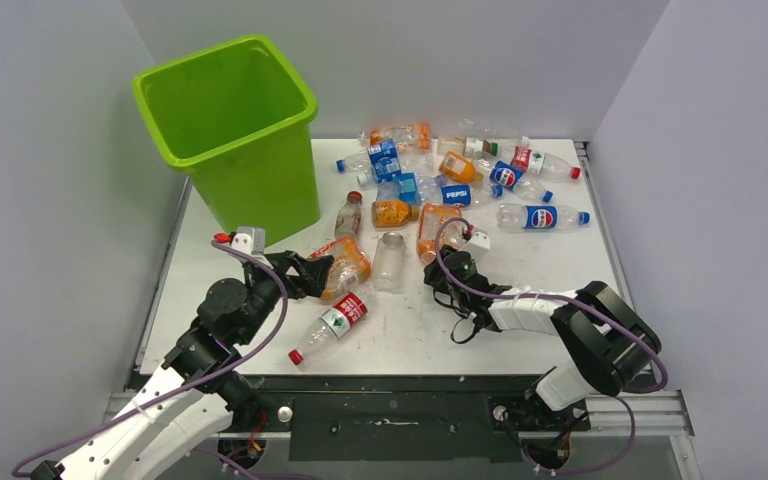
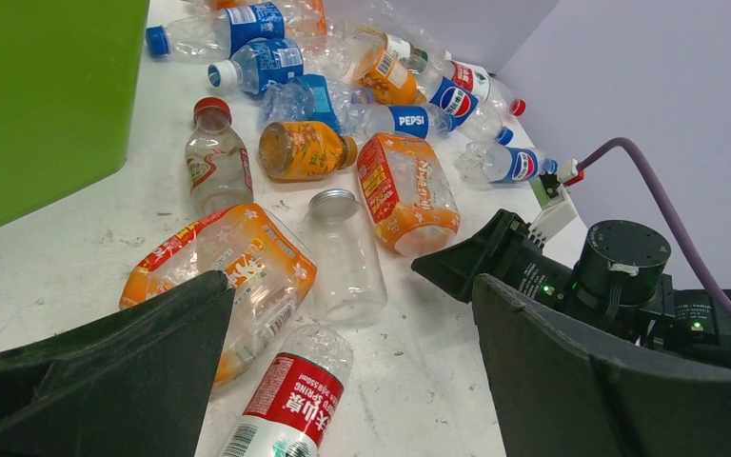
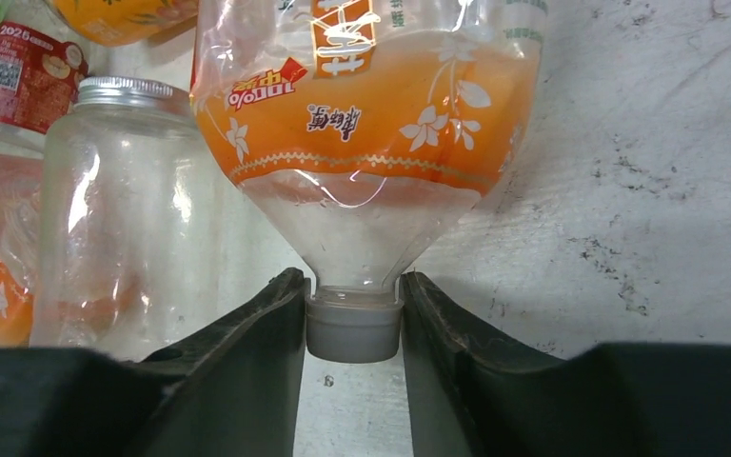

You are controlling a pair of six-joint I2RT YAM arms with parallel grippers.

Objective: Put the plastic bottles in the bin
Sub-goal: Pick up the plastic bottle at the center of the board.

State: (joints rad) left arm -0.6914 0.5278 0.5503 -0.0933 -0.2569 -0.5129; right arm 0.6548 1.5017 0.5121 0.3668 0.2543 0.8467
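Note:
The lime-green bin [image 1: 230, 130] stands at the table's back left. Plastic bottles lie scattered over the table, with a pile [image 1: 460, 175] at the back. My right gripper [image 3: 353, 282] is shut on the grey cap [image 3: 353, 328] of an orange-labelled bottle [image 3: 371, 124] lying on the table, one finger against each side of the cap. My left gripper [image 2: 350, 286] hangs open above a red-labelled bottle [image 2: 290, 400], holding nothing. A crushed orange bottle [image 2: 238, 262] lies by its left finger.
A clear jar-like bottle with a silver lid [image 2: 343, 252] lies between the two orange bottles. A small red-capped bottle [image 1: 349, 213] lies near the bin. Grey walls close in on both sides and at the back.

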